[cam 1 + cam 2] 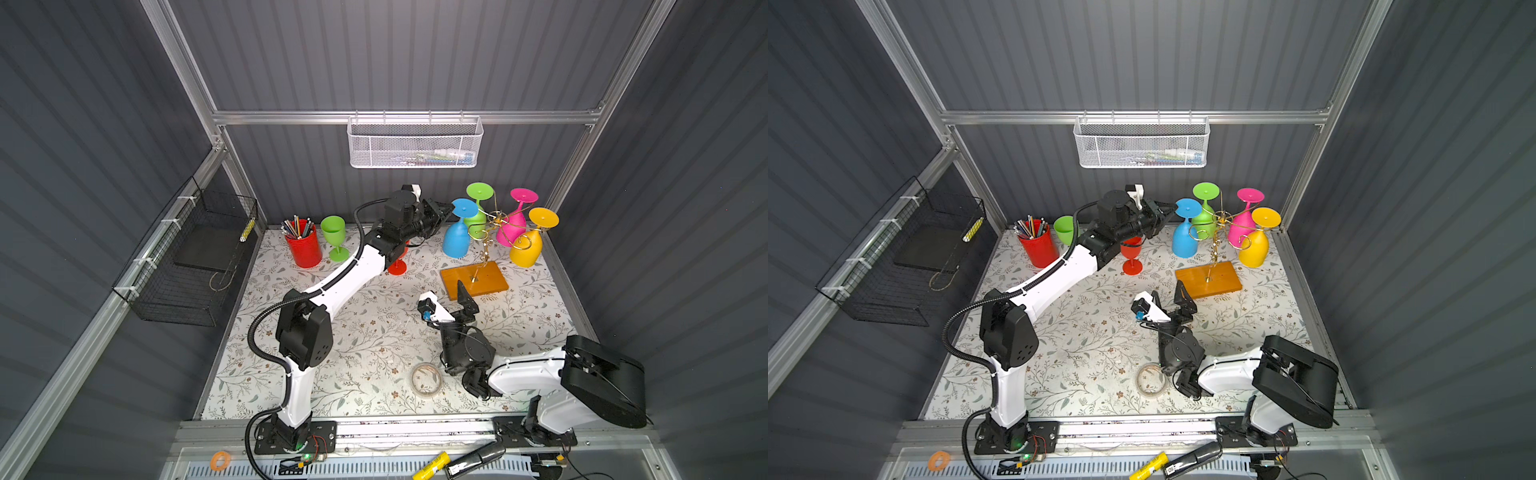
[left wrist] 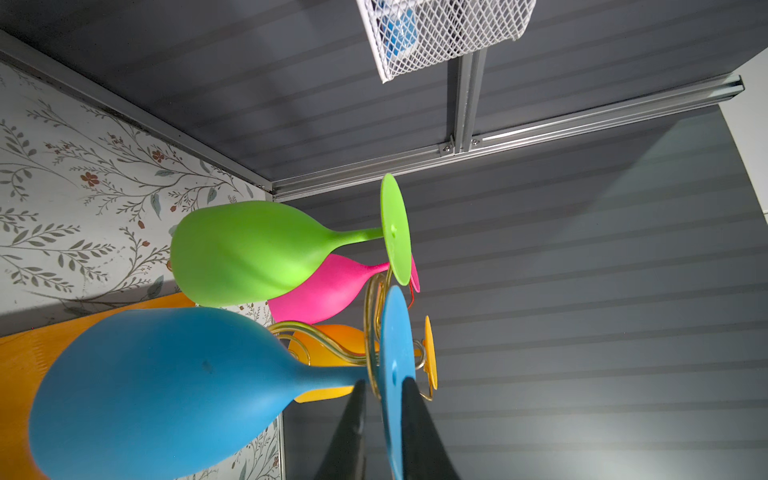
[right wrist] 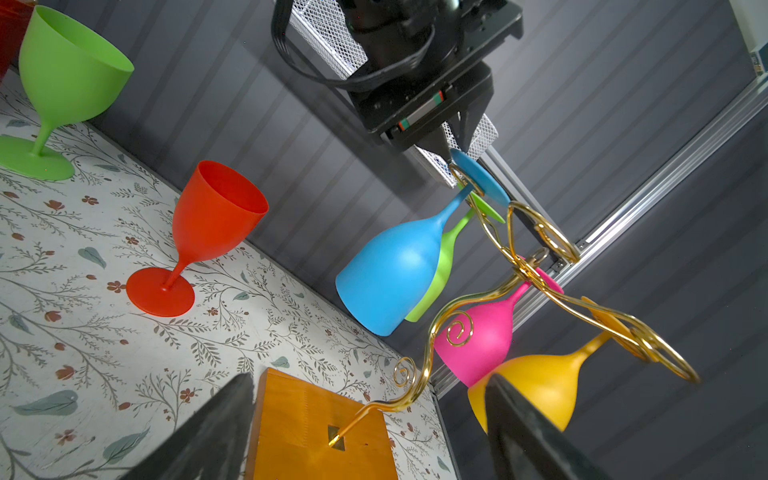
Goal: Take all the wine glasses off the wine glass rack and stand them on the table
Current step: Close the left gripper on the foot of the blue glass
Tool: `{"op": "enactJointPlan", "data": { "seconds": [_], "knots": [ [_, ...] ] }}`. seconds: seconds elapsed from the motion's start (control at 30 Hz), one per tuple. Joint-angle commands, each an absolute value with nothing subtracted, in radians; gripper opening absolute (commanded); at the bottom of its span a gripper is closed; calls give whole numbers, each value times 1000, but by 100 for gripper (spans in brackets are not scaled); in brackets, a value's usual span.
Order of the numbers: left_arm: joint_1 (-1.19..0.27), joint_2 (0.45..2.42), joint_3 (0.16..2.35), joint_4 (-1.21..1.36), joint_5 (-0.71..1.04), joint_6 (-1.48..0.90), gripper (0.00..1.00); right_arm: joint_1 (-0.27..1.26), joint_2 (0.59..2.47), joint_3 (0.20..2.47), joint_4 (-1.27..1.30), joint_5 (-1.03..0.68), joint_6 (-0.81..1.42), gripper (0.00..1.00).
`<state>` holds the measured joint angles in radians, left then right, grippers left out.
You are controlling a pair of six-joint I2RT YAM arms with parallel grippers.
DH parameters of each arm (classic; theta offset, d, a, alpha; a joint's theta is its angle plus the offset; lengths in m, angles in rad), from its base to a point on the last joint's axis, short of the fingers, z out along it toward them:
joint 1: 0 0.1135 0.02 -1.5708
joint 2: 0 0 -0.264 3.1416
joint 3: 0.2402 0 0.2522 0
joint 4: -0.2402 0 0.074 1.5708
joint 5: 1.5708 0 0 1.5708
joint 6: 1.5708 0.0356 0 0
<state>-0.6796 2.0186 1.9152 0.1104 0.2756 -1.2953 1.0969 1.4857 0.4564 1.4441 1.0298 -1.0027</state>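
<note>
Legible text: none. A yellow marker (image 1: 1148, 465) and a black case (image 1: 1192, 457), at the near edge, carry print too small to read.

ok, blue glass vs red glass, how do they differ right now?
The blue glass hangs upside down on the rack, foot up; the red glass stands upright on the table. The left gripper straddles the blue glass's foot; nothing touches the red glass. Both are opaque, stemmed and one solid colour.

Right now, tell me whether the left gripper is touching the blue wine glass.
Touching. In the right wrist view the left gripper pinches the foot of the blue wine glass.
</note>
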Motion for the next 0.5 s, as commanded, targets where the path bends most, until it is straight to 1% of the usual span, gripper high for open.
{"op": "enactJointPlan", "data": {
  "seconds": [0.0, 0.13, 0.47],
  "knots": [
    [-691, 2034, 1963, 129, 273, -1290, 14, 1103, 1497, 460, 1478, 1045, -989, 87],
    [-692, 2034, 1969, 124, 267, -1280, 5, 1103, 1503, 462, 1477, 1044, -989, 87],
    [-695, 2027, 1976, 124, 267, -1273, 2, 1103, 1518, 469, 1478, 1047, -989, 87]
  ]
}}
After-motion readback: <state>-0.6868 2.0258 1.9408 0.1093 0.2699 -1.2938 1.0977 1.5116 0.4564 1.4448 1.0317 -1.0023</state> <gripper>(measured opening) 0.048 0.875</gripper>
